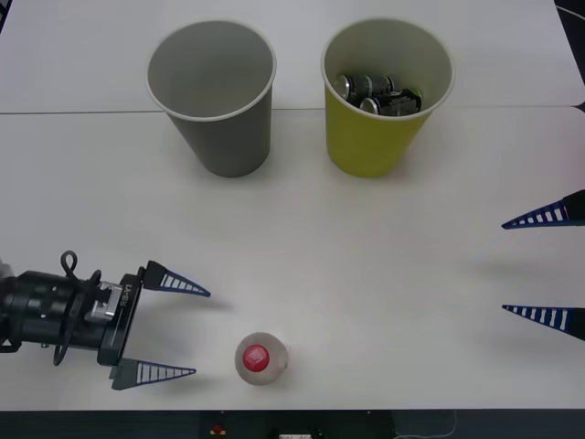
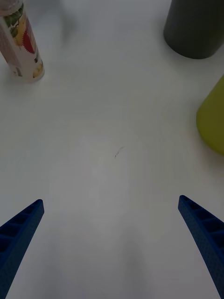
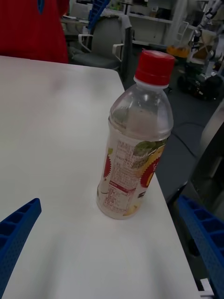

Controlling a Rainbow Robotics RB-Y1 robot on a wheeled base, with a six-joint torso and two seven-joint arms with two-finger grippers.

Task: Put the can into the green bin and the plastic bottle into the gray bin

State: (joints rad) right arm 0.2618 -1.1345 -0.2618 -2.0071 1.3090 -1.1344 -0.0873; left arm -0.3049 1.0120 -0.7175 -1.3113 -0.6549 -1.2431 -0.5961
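Observation:
The plastic bottle (image 1: 261, 358) (image 3: 135, 140) (image 2: 22, 44) stands upright near the table's front edge, clear with a red cap. My left gripper (image 1: 199, 332) is open just to its left, fingers pointing toward it without touching. The gray bin (image 1: 216, 96) (image 2: 195, 27) and the green bin (image 1: 384, 99) (image 2: 212, 119) stand side by side at the back. Cans (image 1: 377, 93) lie inside the green bin. My right gripper (image 1: 508, 266) is open at the right edge, with nothing between its fingers.
The white table (image 1: 366, 274) has its front edge just beyond the bottle. A seam (image 1: 73, 112) crosses the table behind the bins. In the left wrist view a chair (image 3: 100, 42) and room clutter stand past the table's edge.

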